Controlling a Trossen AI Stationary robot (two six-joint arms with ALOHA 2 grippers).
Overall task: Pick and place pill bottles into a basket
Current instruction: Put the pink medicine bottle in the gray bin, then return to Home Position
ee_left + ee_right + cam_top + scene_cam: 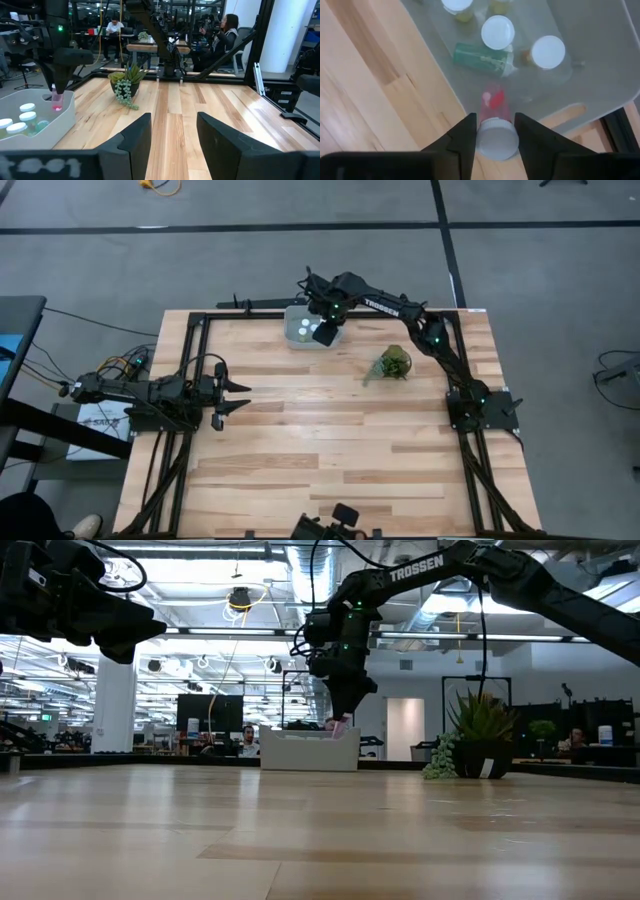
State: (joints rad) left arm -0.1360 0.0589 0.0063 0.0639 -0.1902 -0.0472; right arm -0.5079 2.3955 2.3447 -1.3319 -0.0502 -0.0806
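Note:
My right gripper (496, 136) hangs over the basket (297, 332) at the table's far edge, pointing down, shut on a reddish pill bottle (57, 100). The basket is a pale translucent bin, and the bottle's lower end is about level with its rim (60, 111). Inside the basket stand four white-capped pill bottles (497, 32), and a green one (482, 57) lies on its side. My left gripper (240, 398) waits open at the table's left side, level above the wood, nothing between its fingers. My right gripper pinches the reddish bottle's white cap (496, 142) between its two fingers, one on either side of the cap. The fingers come from above, pointing down. The bottle hangs upright below them, cap up, its body (492, 100) over the basket's inside next to one wall.
A small potted green plant (393, 364) stands on the wood to the right of the basket. A black metal frame (190, 330) runs along the table's left, far and right edges. Bare wood lies between the two arms. People sit in the room beyond the table.

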